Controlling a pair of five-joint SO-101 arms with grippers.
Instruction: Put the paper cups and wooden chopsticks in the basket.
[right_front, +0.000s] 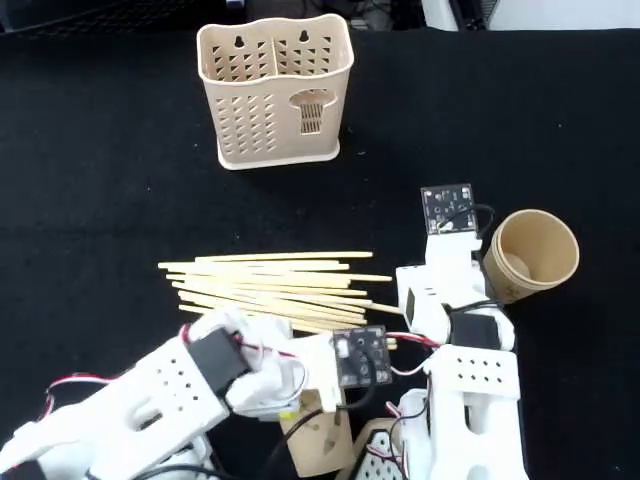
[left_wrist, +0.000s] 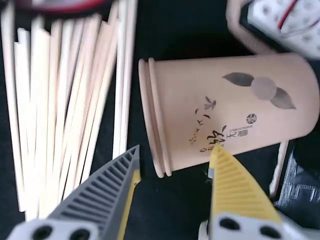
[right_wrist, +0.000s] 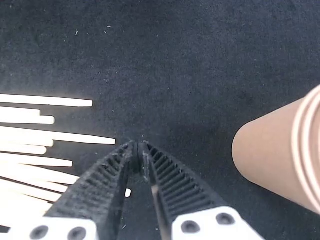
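From the high view, we see the basket (right_front: 275, 90) standing upright at the far side of the table (right_front: 100, 150). We can make out nothing inside it, so we judge the whole task lies ahead. The chopsticks (right_front: 280, 290) lie in a loose flat bundle mid-table, well apart from the basket. The far cup (right_front: 530, 255) stands upright just beside the right arm, its mouth turned toward the camera. The near cup (right_front: 318, 445) lies at the table's near edge, partly hidden under the arms.

In the left wrist view, the left gripper (left_wrist: 176, 152) is part open, one finger on either side of the near cup's rim. This cup lies on its side next to the chopsticks (left_wrist: 65, 100), and we cannot tell whether the fingers touch it. We read the part-open stance as lining up a pinch on the cup's wall at the rim, which we expect would crumple under a hard squeeze.

In the right wrist view, the right gripper (right_wrist: 137, 146) is clenched with nothing between its fingers. It hovers over bare table, between the chopsticks (right_wrist: 30, 120) and the far cup (right_wrist: 275, 150). We take it as parked clear of the other arm's work.
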